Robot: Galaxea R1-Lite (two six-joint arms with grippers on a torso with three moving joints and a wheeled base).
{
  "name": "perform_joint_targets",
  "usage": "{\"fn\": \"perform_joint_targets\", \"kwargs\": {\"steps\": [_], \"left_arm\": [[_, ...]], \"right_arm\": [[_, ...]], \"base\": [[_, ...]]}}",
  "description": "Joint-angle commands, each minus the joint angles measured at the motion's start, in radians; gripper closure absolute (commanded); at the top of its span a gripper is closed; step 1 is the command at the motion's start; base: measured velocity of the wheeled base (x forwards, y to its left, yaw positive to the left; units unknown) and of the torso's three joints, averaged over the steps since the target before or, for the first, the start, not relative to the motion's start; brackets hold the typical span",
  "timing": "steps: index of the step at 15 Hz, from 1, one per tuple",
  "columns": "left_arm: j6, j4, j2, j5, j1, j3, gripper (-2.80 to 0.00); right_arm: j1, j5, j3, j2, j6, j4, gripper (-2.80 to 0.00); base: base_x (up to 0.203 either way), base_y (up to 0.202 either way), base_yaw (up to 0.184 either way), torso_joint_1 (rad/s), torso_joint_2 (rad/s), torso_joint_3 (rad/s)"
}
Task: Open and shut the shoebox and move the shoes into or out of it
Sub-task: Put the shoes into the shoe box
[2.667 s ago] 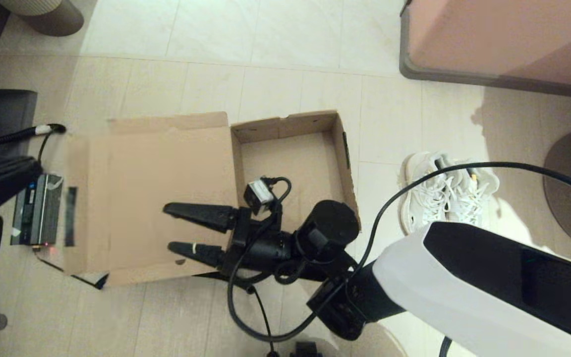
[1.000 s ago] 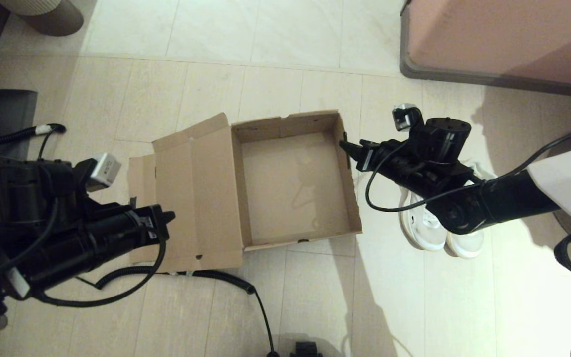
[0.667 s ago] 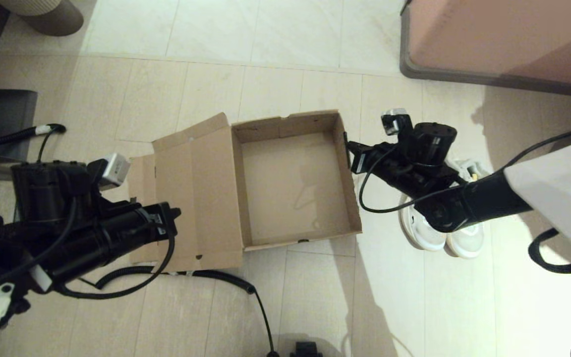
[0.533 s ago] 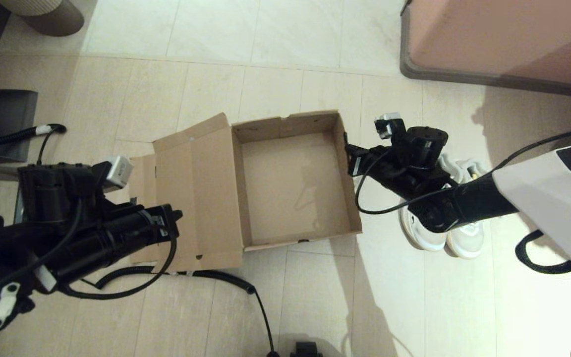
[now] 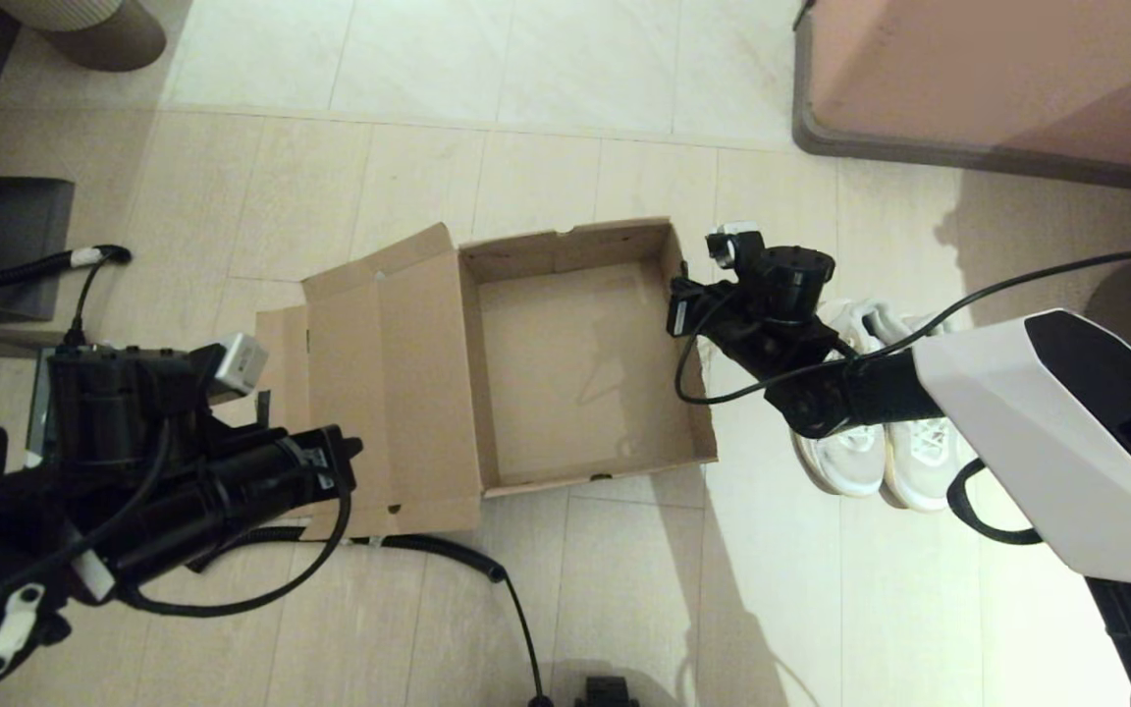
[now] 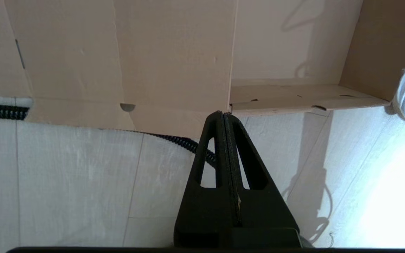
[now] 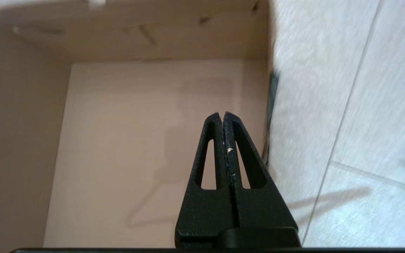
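Head view, floor (image 5: 546, 157): pale tiles were seen under everything, with a coiled black cable (image 5: 448, 552) lying along the near edge of the box lid.
Shoebox (image 5: 585, 363): the brown cardboard box was found standing open on the floor at the centre, its inside bare, and its hinged lid (image 5: 379, 383) was folded out flat toward the robot's left.
Shoes (image 5: 880, 442): the white pair was set side by side on the floor just beside the box's right wall, outside it, and was partly covered by the right arm.
Right gripper (image 7: 223, 117): it was held over the box's right wall near the far corner, with its fingers pressed together on nothing.
Left gripper (image 6: 223, 116): it was held near the lid's near corner, well above the floor, with its fingers likewise pressed together and nothing pinched between them.
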Motion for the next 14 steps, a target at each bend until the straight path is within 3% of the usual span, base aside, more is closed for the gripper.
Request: {"fn": "perform_joint_targets", "kwargs": {"steps": [1, 2, 3, 4, 8, 10, 14], "left_arm": [[-0.003, -0.009, 0.003, 0.001, 0.000, 0.002, 0.00], [-0.003, -0.012, 0.004, 0.001, -0.001, 0.002, 0.00], [-0.003, -0.012, 0.006, 0.001, -0.002, 0.002, 0.00], [-0.003, -0.012, 0.004, 0.001, -0.003, 0.004, 0.00], [-0.004, -0.013, 0.000, 0.001, -0.003, 0.011, 0.00], [-0.005, -0.013, -0.003, 0.001, -0.003, 0.022, 0.00], [-0.005, -0.027, 0.000, 0.001, -0.003, 0.025, 0.00]], "right_arm": [[-0.016, -0.005, -0.007, -0.022, -0.002, 0.001, 0.00], [-0.027, -0.008, -0.010, -0.030, -0.002, 0.027, 0.00], [-0.036, -0.010, -0.020, -0.032, -0.002, 0.064, -1.59], [-0.038, -0.010, -0.040, -0.024, -0.002, 0.076, -2.80], [-0.038, -0.015, -0.153, 0.059, 0.003, 0.100, -2.80], [-0.039, -0.056, -0.191, 0.102, -0.002, 0.104, -2.80], [-0.038, -0.069, -0.196, 0.134, -0.007, 0.110, -2.80]], "base": [[0.000, 0.000, 0.000, 0.000, 0.00, 0.000], [0.000, 0.000, 0.000, 0.000, 0.00, 0.000], [0.000, 0.000, 0.000, 0.000, 0.00, 0.000], [0.000, 0.000, 0.000, 0.000, 0.00, 0.000], [0.000, 0.000, 0.000, 0.000, 0.00, 0.000], [0.000, 0.000, 0.000, 0.000, 0.00, 0.000], [0.000, 0.000, 0.000, 0.000, 0.00, 0.000]]}}
